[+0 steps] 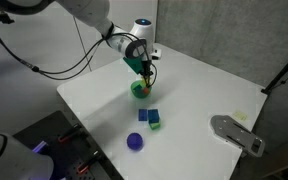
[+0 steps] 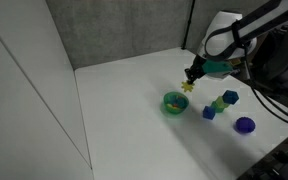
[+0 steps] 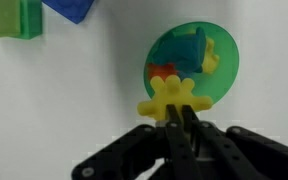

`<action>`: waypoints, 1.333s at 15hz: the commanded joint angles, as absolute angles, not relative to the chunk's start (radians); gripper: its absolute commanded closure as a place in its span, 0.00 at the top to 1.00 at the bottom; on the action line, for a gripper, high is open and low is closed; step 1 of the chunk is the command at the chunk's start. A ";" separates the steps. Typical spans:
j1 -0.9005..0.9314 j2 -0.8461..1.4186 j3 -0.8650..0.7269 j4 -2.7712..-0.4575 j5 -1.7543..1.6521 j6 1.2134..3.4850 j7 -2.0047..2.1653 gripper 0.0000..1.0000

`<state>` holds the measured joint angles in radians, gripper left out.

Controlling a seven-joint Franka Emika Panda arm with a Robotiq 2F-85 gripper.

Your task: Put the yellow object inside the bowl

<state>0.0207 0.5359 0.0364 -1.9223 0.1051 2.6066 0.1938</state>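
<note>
wrist view, left to right: green block (image 3: 9, 18) and blue block (image 3: 72, 8) at top edge, well apart from work. next, yellow object (image 3: 169, 97), star-shaped, pinched between my jaws. gripper (image 3: 174, 115) holds it at near rim of bowl (image 3: 230, 60), likely so drop lands inside. this view shows small blue, yellow, red pieces in bowl. in an exterior view, height shows instead: yellow object above, just beside bowl, not yet in; purple ball (image 2: 244, 125) far right.
</note>
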 commanded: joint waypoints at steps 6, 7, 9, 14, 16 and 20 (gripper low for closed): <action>0.097 0.698 0.011 -1.724 0.099 2.591 0.262 0.03; 0.100 0.705 0.011 -1.719 0.100 2.592 0.258 0.04; 0.114 0.715 -0.002 -1.714 0.089 2.596 0.259 0.36; 0.118 0.683 0.000 -1.747 0.094 2.580 0.242 0.75; 0.095 0.644 0.021 -1.775 0.114 2.561 0.216 0.90; 0.070 0.530 0.026 -1.840 0.116 2.489 0.191 1.00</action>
<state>0.0968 0.6456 0.0165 -1.7631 0.1054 2.5523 0.2266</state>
